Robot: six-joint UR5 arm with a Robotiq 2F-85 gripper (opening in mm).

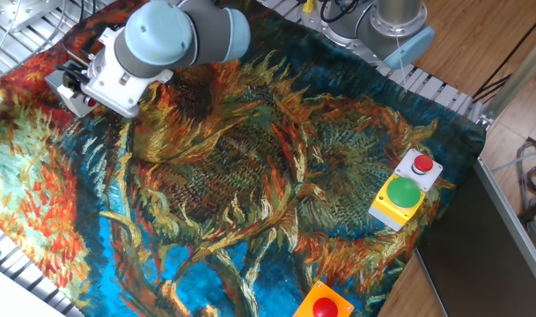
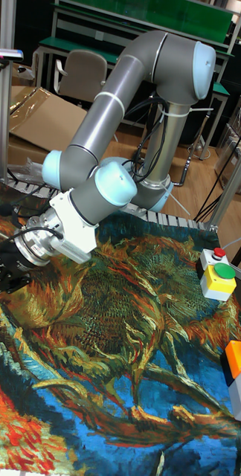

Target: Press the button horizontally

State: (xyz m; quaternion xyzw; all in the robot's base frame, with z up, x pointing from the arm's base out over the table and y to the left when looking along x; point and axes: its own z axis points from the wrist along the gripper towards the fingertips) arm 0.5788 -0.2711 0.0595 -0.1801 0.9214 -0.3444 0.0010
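Note:
The button is small, red and round, set in a light grey box at the far left corner of the cloth. The tall fixed view also shows another red button on top of a grey box at the right edge. My gripper hangs low over the far left corner of the cloth, right by the button. In the tall fixed view its black fingers point left. The fingertips are apart.
A yellow box with a big green button sits right in front of the grey box at the right edge. An orange box with a red dome button stands at the near edge. A sunflower-patterned cloth covers the table. The arm's base is at the back.

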